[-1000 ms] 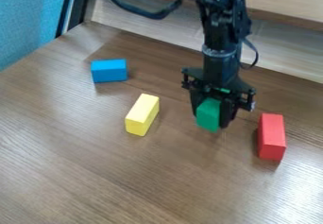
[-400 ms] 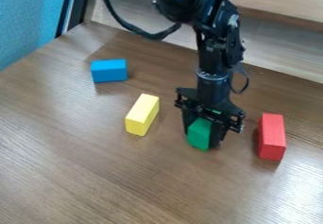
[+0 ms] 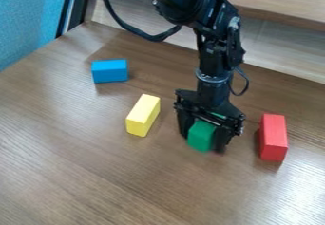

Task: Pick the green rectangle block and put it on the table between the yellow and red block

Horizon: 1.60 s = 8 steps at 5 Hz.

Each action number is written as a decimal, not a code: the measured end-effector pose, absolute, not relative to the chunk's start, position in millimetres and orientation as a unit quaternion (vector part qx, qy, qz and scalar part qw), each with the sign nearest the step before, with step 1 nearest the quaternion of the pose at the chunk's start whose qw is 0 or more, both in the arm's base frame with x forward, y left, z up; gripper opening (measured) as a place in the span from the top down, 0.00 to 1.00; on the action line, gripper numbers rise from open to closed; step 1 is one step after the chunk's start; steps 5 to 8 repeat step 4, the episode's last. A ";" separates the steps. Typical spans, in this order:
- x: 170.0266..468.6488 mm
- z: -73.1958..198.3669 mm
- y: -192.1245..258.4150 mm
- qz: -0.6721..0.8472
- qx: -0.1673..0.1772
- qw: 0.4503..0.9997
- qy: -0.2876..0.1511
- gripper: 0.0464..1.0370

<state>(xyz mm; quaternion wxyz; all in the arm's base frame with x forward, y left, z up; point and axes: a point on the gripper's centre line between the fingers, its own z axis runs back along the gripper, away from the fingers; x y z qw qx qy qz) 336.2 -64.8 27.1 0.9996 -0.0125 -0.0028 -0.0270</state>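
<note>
The gripper [image 3: 204, 141] points down at the table right of centre, its fingers open around the green block [image 3: 201, 135], one on either side. The block's upper part is partly hidden by the gripper, and its lower end is at the tabletop. To the left lies the yellow block [image 3: 143, 115], and to the right the red block [image 3: 273, 137]; the green block is between them, slightly nearer the front than the yellow one.
A blue block [image 3: 109, 71] rests at the back left of the wooden table [image 3: 114, 181]. Behind the table's back edge runs a pale wooden ledge [image 3: 279, 48], with a blue panel [image 3: 32, 20] at the upper left.
The gripper and the green block have come forward, down and slightly left. Since the later earlier frame, the fingers have spread apart while the block has stayed nearly in place.
</note>
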 end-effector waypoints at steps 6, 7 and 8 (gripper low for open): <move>354.5 118.0 -23.7 0.017 -0.022 0.993 -0.117 0.04; 354.5 118.0 -23.7 0.017 -0.022 0.993 -0.117 0.04; 354.5 118.0 -23.7 0.017 -0.022 0.993 -0.117 0.04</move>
